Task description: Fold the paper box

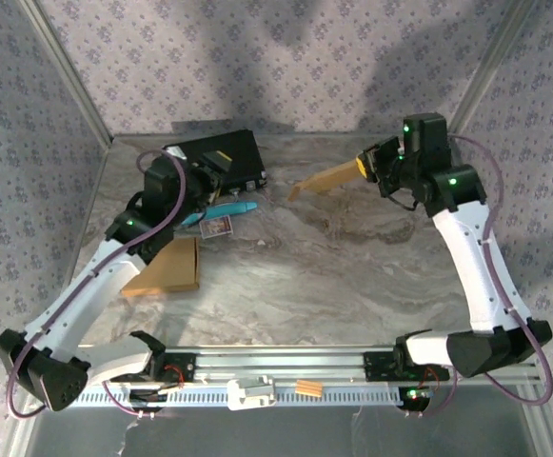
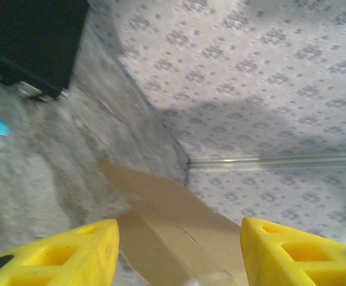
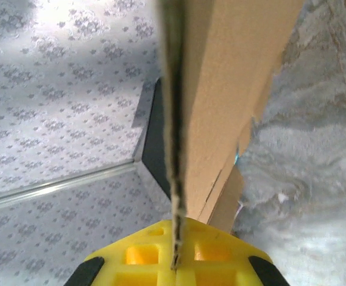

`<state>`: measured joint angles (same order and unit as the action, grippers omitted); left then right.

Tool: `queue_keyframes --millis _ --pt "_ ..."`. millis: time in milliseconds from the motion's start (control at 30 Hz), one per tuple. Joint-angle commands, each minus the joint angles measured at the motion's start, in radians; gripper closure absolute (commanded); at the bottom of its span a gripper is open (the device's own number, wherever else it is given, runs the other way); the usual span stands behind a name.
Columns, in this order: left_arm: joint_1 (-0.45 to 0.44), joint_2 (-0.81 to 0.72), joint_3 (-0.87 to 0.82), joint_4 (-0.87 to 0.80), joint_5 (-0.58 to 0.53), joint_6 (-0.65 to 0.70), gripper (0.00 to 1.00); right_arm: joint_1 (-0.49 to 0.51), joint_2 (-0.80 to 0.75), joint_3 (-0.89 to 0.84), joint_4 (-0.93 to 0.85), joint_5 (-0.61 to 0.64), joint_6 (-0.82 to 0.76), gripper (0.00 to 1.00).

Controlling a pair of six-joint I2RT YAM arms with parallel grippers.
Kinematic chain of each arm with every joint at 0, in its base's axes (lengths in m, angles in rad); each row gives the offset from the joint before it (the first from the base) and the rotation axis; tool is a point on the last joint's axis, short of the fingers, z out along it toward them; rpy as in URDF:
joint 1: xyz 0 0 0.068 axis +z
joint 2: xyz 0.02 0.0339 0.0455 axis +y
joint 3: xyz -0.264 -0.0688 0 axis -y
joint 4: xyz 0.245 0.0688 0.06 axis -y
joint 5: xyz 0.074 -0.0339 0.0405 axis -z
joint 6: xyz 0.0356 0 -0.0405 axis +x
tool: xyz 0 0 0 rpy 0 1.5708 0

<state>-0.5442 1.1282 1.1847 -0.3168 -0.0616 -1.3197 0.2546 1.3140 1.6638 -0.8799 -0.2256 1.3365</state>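
Note:
The paper box is a flat tan cardboard blank (image 1: pixel 322 178), held off the marble table at the back right, tilted down to the left. My right gripper (image 1: pixel 365 166) is shut on its right end. In the right wrist view the cardboard (image 3: pixel 220 101) runs edge-on out of the shut right gripper (image 3: pixel 175 241). My left gripper (image 1: pixel 205 190) hovers at the back left beside a black case. In the left wrist view its yellow fingers (image 2: pixel 71 253) stand wide apart, the left gripper (image 2: pixel 180 238) is open, and the cardboard blank (image 2: pixel 173 217) lies ahead, untouched.
A black case (image 1: pixel 224 157) sits at the back left, with a blue pen-like object (image 1: pixel 221 209) and a small card (image 1: pixel 219 227) in front of it. A second flat tan cardboard piece (image 1: pixel 167 268) lies under the left arm. Patterned walls close in the sides and back.

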Motion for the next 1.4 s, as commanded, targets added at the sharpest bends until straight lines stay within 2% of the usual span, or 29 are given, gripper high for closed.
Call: queue_keyframes --millis 0,133,200,433,567,700,867,967,1267,1367 --pt "0.05 -0.017 -0.003 -0.176 0.059 0.118 0.44 0.022 -0.02 0.147 -0.301 -0.003 0.114 1.0" --pt "0.083 -0.043 -0.009 -0.231 0.083 0.123 0.44 0.091 -0.009 0.198 -0.398 0.033 0.293 1.0" --pt "0.097 -0.048 -0.014 -0.245 0.099 0.125 0.44 0.105 0.052 0.187 -0.341 0.028 0.322 1.0" --pt "0.122 0.0 0.038 -0.213 0.195 0.124 0.45 0.112 0.384 0.211 -0.075 0.008 0.279 1.0" --pt "0.089 0.137 0.188 -0.246 0.237 0.176 0.45 0.116 0.472 0.221 0.0 -0.016 0.236 1.0" --pt "0.041 0.279 0.304 -0.256 0.226 0.232 0.44 0.118 0.491 0.191 0.045 -0.023 0.235 1.0" --pt "0.029 0.415 0.412 -0.247 0.232 0.268 0.44 0.113 0.468 0.14 0.122 -0.01 0.235 1.0" --pt "0.029 0.452 0.476 -0.264 0.215 0.294 0.44 0.099 0.456 0.146 0.095 0.001 0.224 1.0" --pt "0.008 0.53 0.462 -0.16 0.29 0.222 0.45 0.089 0.449 0.071 0.142 -0.031 0.243 1.0" --pt "-0.012 0.555 0.464 -0.196 0.283 0.206 0.45 0.087 0.452 0.07 0.142 -0.033 0.249 1.0"
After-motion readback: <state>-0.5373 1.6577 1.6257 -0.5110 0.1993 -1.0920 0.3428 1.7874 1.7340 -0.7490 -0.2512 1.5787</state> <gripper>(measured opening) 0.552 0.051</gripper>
